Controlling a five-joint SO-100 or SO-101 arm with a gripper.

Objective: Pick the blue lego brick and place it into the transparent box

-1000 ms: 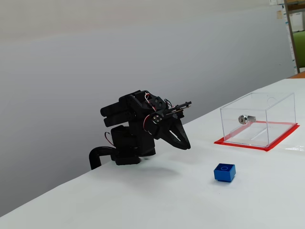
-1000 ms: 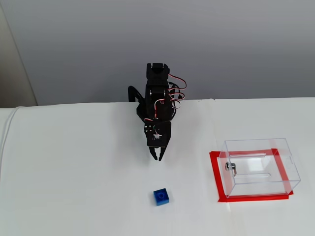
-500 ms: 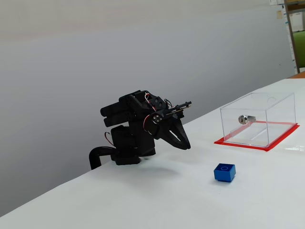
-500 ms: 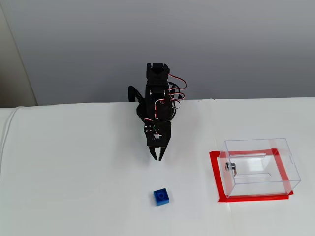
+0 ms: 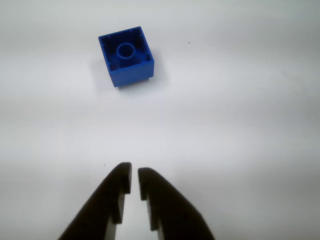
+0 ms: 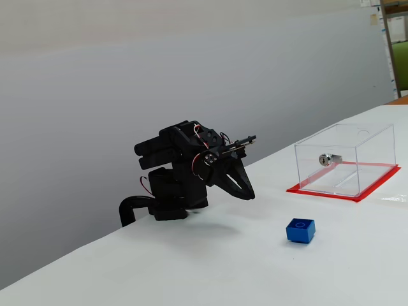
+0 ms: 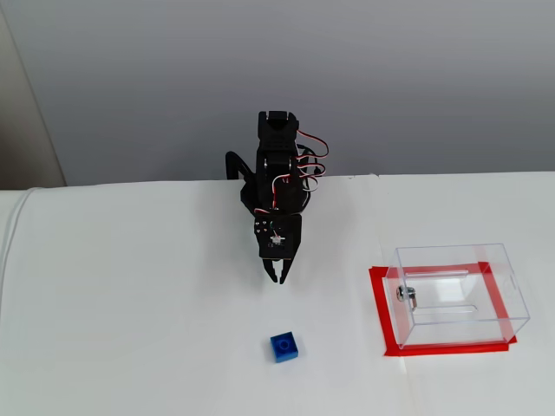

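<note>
The blue lego brick sits on the white table, its hollow underside with a round tube facing up. It also shows in both fixed views. My gripper is nearly shut and empty, with a thin gap between its black fingers. It hovers above the table, well short of the brick. The transparent box stands on its red base to the right in both fixed views, away from the brick and the gripper.
A small silver metal piece sits on the box wall. The arm's base stands at the table's back edge against a grey wall.
</note>
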